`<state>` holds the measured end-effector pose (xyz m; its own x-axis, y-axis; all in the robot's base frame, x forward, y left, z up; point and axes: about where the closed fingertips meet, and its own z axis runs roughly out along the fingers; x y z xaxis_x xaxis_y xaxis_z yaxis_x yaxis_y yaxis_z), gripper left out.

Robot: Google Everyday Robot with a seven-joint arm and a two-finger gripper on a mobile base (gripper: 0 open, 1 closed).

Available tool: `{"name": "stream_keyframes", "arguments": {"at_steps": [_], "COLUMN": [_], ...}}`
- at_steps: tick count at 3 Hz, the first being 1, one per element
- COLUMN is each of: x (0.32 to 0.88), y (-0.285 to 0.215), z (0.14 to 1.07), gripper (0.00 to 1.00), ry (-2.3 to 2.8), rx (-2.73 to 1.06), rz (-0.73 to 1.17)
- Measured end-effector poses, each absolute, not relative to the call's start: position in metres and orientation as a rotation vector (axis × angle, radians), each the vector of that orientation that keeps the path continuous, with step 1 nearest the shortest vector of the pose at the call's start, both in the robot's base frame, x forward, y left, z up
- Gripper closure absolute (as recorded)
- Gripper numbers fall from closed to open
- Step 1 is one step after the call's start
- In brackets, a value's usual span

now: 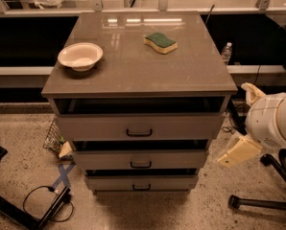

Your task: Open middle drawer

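The grey cabinet [138, 66] has three stacked drawers. The middle drawer [109, 160] has a low grey front with a small black bar handle [141, 165] at its centre, and a dark gap shows above it. The top drawer [95, 127] is above it and the bottom drawer [109, 182] below. My gripper [239, 152] is a cream-coloured piece on a white round arm joint [272, 121]. It hangs to the right of the cabinet at about the middle drawer's height, apart from the drawer, with nothing in it that I can see.
A white bowl [80, 56] and a green-and-yellow sponge [160, 42] lie on the cabinet top. A water bottle [226, 53] stands behind at the right. Cables and blue tape [61, 176] lie on the floor at the left. A chair base [268, 202] is at the right.
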<state>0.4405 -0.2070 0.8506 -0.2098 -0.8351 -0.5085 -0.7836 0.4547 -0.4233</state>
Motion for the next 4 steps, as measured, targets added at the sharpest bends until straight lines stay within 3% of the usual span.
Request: {"name": "stream_keyframes", "arguments": {"at_steps": [1,4], "x": [0.441,0.445], "y": [-0.207,-0.152], "z": [0.851,0.660], "gripper": [0.00,0.00], "ry": [2.009,2.085], "rx": [-1.346,-1.420], "rz": [-0.097,0.068]}}
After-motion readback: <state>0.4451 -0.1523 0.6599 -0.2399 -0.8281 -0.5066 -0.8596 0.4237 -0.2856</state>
